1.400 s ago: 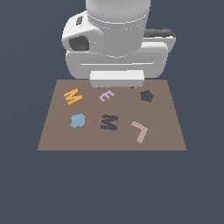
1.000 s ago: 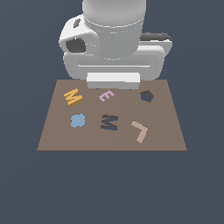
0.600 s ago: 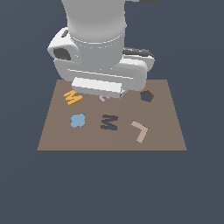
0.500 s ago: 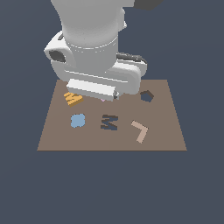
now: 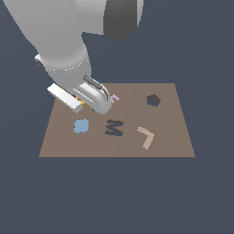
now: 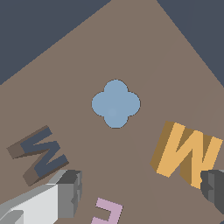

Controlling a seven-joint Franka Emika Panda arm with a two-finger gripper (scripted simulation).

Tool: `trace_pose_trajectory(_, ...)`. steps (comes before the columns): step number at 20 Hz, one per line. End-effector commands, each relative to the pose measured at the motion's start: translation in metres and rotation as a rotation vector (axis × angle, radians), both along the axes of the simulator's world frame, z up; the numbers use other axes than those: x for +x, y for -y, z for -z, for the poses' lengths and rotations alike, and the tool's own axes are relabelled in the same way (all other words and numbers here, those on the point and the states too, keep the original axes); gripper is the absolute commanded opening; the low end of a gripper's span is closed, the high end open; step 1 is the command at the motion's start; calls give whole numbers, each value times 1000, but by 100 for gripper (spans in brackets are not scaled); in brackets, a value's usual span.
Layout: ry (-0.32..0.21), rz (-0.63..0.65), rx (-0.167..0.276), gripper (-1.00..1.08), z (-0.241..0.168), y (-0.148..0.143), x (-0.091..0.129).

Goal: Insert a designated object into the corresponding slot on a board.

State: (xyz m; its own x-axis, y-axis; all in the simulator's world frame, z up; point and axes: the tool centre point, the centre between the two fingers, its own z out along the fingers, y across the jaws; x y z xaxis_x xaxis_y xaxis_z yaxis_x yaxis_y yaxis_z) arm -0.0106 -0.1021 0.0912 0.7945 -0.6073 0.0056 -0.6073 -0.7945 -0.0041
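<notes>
The brown board (image 5: pixel 169 137) lies flat on the dark floor. In the wrist view the orange M (image 6: pixel 187 153) lies on the board just ahead of my gripper (image 6: pixel 142 190), close to one dark fingertip (image 6: pixel 213 185). The other finger (image 6: pixel 65 196) is far from it, so the gripper is open and holds nothing. The dark M-shaped slot (image 6: pixel 39 155) sits off to the other side, and it shows near the board's middle (image 5: pixel 114 127) in the exterior view. There the arm's wrist (image 5: pixel 91 93) hangs low over the orange M, leaving only an orange sliver (image 5: pixel 82 104).
A blue clover-shaped patch (image 5: pixel 81 125) lies at the exterior view's left of the slot. A tan L piece (image 5: pixel 146 136) and a dark pentagon cutout (image 5: pixel 153 100) lie toward the right. The pink E (image 6: pixel 107 212) peeks out beside the wrist.
The arm has dropped from behind the board and swung toward the exterior view's left, ending low over the orange M and covering it. The pieces on the board have not moved.
</notes>
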Motion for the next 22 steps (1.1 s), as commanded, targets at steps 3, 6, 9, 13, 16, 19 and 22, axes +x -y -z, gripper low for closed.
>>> trace_pose_trajectory(3,-3,162,-1,100,18,24,-14)
trace_pose_trajectory(6,-4,243,-1,100,28,36,-23)
trace_pose_trajectory(9,-6,306,0,100,35,43,-30)
trace_pose_trajectory(13,-7,356,0,100,41,49,-37)
trace_pose_trajectory(16,-7,368,1,100,42,50,-39)
trace_pose_trajectory(19,-7,360,1,100,41,49,-38)
trace_pose_trajectory(22,-7,361,1,100,42,49,-38)
